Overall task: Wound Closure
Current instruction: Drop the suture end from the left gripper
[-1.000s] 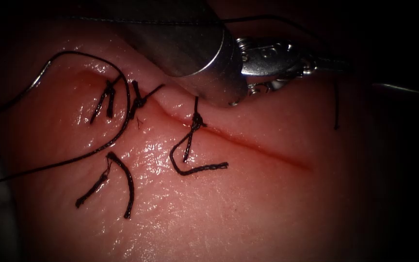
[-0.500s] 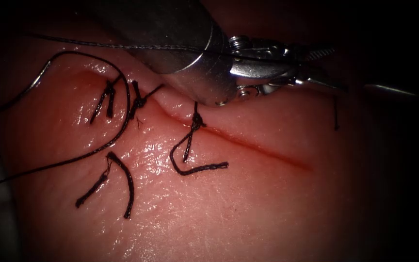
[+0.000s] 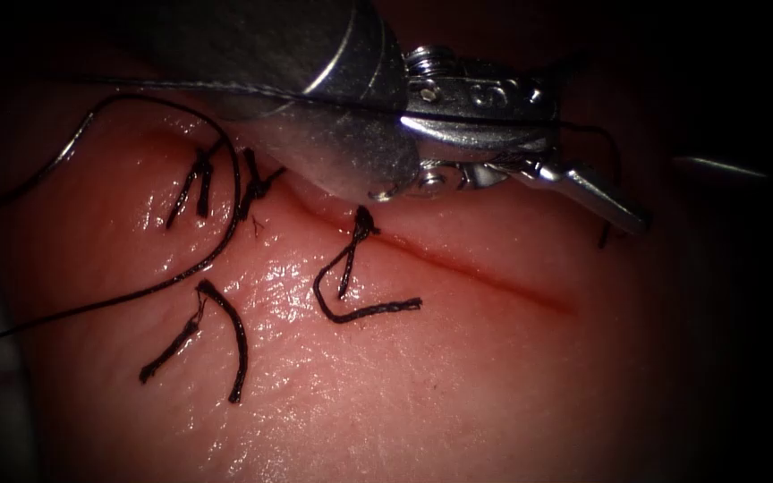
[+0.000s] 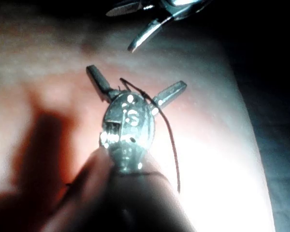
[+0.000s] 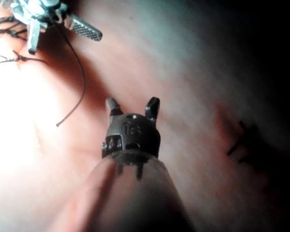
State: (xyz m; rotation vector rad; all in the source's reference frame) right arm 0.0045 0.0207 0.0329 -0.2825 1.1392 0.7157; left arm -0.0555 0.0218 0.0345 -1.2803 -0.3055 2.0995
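Observation:
The tissue (image 3: 404, 385) has a cut (image 3: 494, 277) running down to the right, with tied stitches (image 3: 364, 222) at its upper left end. My left tool (image 3: 610, 148) hangs over the cut's upper part. Its jaws stand wide open (image 4: 136, 78) and hold nothing. A thread (image 3: 494, 118) lies across its wrist, and the free end (image 4: 174, 159) hangs onto the tissue. My right tool (image 5: 132, 101) is open and empty to the right of the cut; one of its fingertips (image 3: 717, 165) glints there. A grey stretch (image 3: 69, 148) on the long thread at left may be the needle, lying loose on the tissue.
Several cut ends of thread (image 3: 216, 331) lie on the tissue left of the cut. A long loop of thread (image 3: 225, 233) curves round the left stitches and runs off the left edge. Red fluid lines the cut.
My left tool's jaws have gone from shut to wide open, and one jaw has swung down. The tool has shifted left. The thread end at right now sits lower.

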